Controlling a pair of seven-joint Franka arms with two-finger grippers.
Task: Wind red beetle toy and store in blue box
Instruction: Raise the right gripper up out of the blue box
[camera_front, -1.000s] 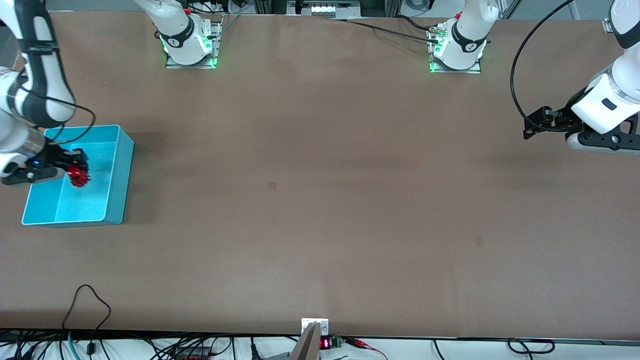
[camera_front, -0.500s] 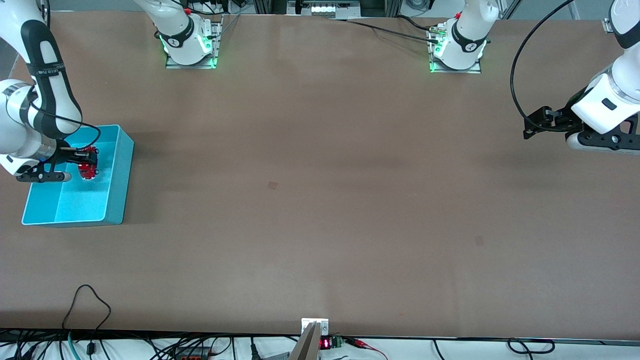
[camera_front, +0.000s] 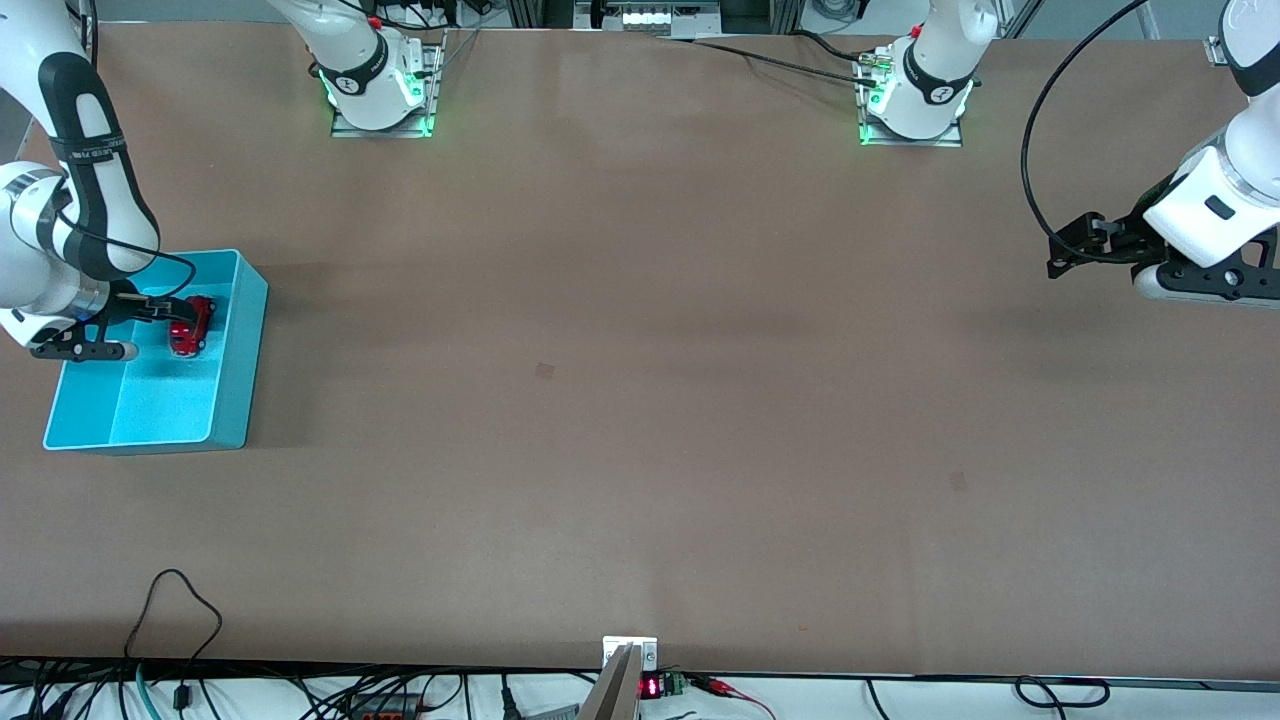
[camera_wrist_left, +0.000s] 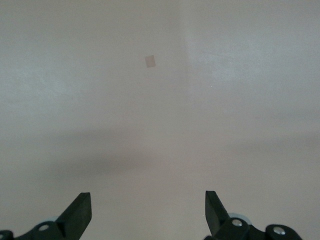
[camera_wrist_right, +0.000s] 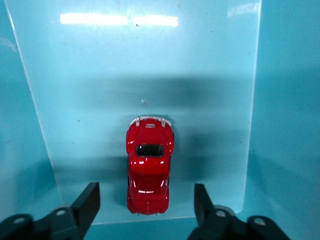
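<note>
The red beetle toy (camera_front: 190, 325) rests on its wheels on the floor of the blue box (camera_front: 247, 340), in the half farther from the front camera. My right gripper (camera_front: 160, 306) hangs over the box, open and empty. In the right wrist view the toy (camera_wrist_right: 149, 165) lies between the spread fingers (camera_wrist_right: 87, 202) of my right gripper (camera_wrist_right: 145, 202), which do not touch it, and the box wall (camera_wrist_right: 287, 125) rises beside it. My left gripper (camera_front: 1068, 250) waits open and empty above bare table at the left arm's end; it also shows in the left wrist view (camera_wrist_left: 147, 205).
The blue box stands at the right arm's end of the brown table (camera_front: 640, 400). Both arm bases (camera_front: 378, 90) stand along the table's edge farthest from the front camera. A loose black cable (camera_front: 180, 600) lies by the near edge.
My right gripper has opened and let go of the red beetle toy, which now lies in the blue box. The gripper shifted away from the front camera. The left arm has not moved.
</note>
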